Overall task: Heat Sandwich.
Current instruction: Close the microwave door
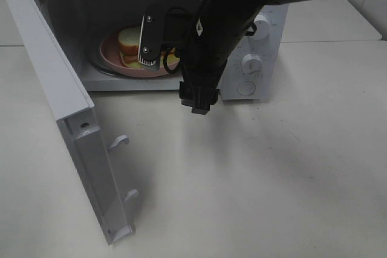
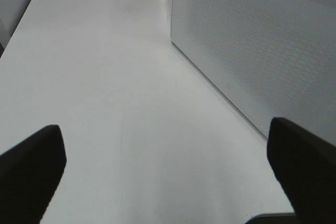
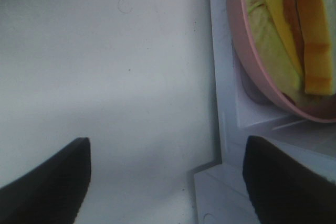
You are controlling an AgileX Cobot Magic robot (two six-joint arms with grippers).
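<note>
The sandwich (image 1: 128, 41), white bread with a tan crust and yellow-green filling, lies on a round pink plate (image 1: 110, 55) inside the open microwave (image 1: 266, 46). My right gripper (image 1: 198, 102) hangs in front of the oven mouth, its arm hiding the plate's right half. In the right wrist view the right gripper (image 3: 165, 182) is open and empty, with the plate (image 3: 261, 80) and sandwich (image 3: 273, 40) just beyond one finger. My left gripper (image 2: 168, 177) is open over bare table beside the door's outer face (image 2: 252, 51); it is out of the exterior high view.
The microwave door (image 1: 66, 107) swings out to the left toward the table's front, with two latch hooks (image 1: 120, 142) on its edge. Two knobs (image 1: 251, 63) sit on the control panel at the right. White tabletop (image 1: 272, 179) spreads in front.
</note>
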